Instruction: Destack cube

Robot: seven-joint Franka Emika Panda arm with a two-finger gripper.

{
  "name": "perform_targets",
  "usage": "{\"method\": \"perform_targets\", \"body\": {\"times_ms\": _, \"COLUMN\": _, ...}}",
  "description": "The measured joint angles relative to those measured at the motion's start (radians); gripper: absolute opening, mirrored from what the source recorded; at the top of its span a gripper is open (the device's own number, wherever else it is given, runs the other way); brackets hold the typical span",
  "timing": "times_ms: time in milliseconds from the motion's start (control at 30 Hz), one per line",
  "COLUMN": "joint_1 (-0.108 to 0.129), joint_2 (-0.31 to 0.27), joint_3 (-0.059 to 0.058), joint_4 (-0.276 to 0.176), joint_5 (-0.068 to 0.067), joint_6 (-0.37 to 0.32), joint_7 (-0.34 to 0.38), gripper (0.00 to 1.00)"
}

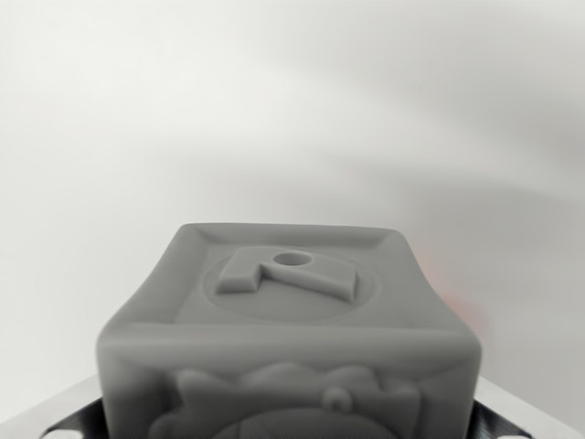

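One grey cube [291, 338] with raised relief on its faces fills the near centre; nothing else can be counted.

Plain grey cube [288, 338] with embossed motifs

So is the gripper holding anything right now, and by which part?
It looks to be holding the cube, by its two sides. The grey cube fills the wrist view's lower half, and the fingers show against its two sides.

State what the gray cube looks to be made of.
The gray cube looks like soft matte rubber or foam-like plastic, probably moulded: rounded edges, no glare, raised relief shapes and a small hole on its faces. The exact material is uncertain.
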Motion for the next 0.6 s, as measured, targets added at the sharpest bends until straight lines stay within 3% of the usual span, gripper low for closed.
{"method": "perform_targets", "body": {"times_ms": 600, "joint_1": 0.040, "joint_2": 0.089, "joint_3": 0.000, "joint_4": 0.074, "joint_5": 0.000, "joint_6": 0.015, "joint_7": 0.091, "gripper": 0.00}}
